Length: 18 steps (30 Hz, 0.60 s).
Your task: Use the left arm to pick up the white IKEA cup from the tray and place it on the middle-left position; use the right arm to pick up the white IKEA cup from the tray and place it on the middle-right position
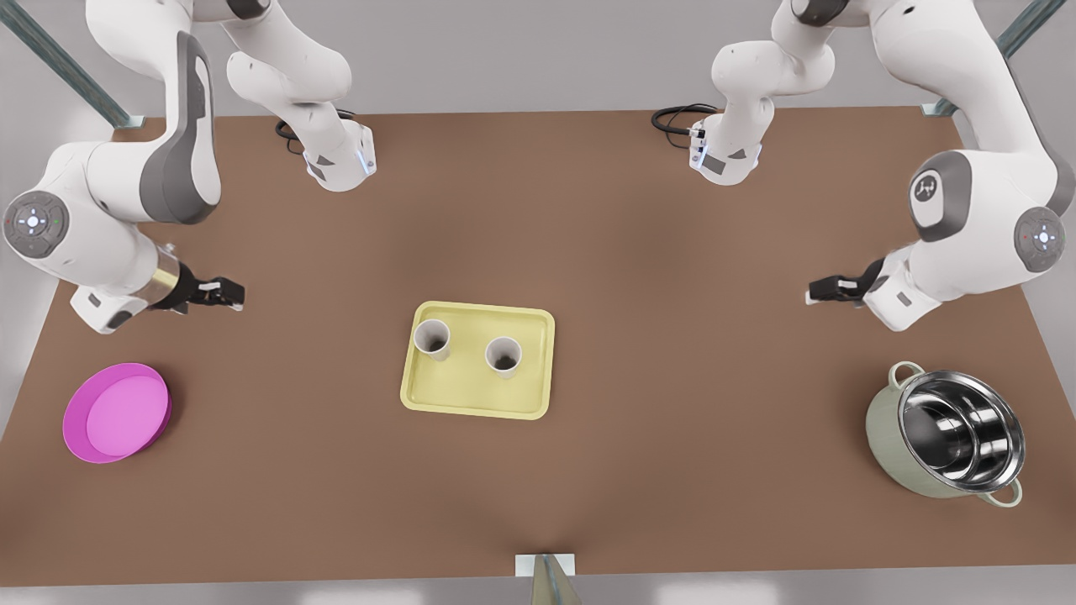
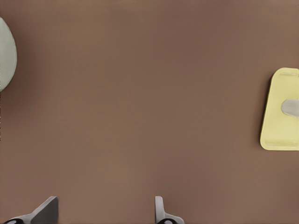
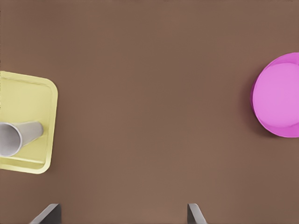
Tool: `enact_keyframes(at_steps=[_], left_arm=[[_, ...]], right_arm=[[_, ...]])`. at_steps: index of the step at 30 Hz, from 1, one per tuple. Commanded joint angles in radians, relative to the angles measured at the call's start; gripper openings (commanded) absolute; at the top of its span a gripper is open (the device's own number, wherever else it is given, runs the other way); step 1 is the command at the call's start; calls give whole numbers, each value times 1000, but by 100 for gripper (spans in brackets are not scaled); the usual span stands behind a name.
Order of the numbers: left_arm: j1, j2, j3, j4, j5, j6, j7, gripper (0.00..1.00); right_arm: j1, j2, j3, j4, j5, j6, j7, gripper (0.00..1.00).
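Two white cups (image 1: 432,339) (image 1: 503,355) stand upright on the pale yellow tray (image 1: 471,395) at the table's middle. My left gripper (image 1: 814,292) hovers open at the front view's right, well away from the tray; its wrist view looks past its open fingers (image 2: 46,210) to the tray (image 2: 280,135) and one cup (image 2: 290,107). At the front view's left my right gripper (image 1: 234,294), on the arm with the metal wrist ring, hangs open, also far from the tray. Its wrist view takes in the tray (image 3: 23,98) and a cup (image 3: 18,136). Bare brown tabletop (image 1: 672,361) lies on both sides of the tray.
A round magenta plate (image 1: 118,412) (image 3: 278,95) lies near the table's edge at the front view's left. A pale green pot (image 1: 883,428) (image 2: 5,56) with a steel inside sits at the front view's right. Two arm bases stand at the far edge.
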Motion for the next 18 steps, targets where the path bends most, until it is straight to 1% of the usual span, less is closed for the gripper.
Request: enact_keyframes(at_steps=[1,3,4,5,6,7,8,9,12,14,17,18], left_arm=[[1,0,0,-6,-3,161,118,100],[10,0,6,7,-9,169,120,100],[21,0,11,8,-21,206,115,100],[48,6,0,8,-86,232,115,100],[53,6,5,10,-91,232,123,100],[45,-3,-6,10,-60,229,120,100],[44,-5,-12,7,-57,169,121,100],[38,-1,-20,8,15,152,166,100],[18,9,-20,11,40,177,181,100],[13,11,-20,11,41,177,181,100],[7,11,-18,13,44,178,180,100],[-1,11,-20,13,87,178,172,100]], right_arm=[[0,1,0,2,7,89,-62,100],[-5,1,0,7,5,89,-59,100],[3,18,7,7,10,87,-57,100],[39,67,27,10,37,98,-13,100],[96,119,27,28,42,104,78,100],[153,165,27,41,43,159,122,100],[191,204,27,41,46,204,154,100],[240,233,27,41,46,227,214,100],[343,302,29,30,50,288,338,100],[360,322,33,25,50,293,358,100],[380,345,55,4,92,349,381,100],[397,345,56,-10,91,365,403,100]])
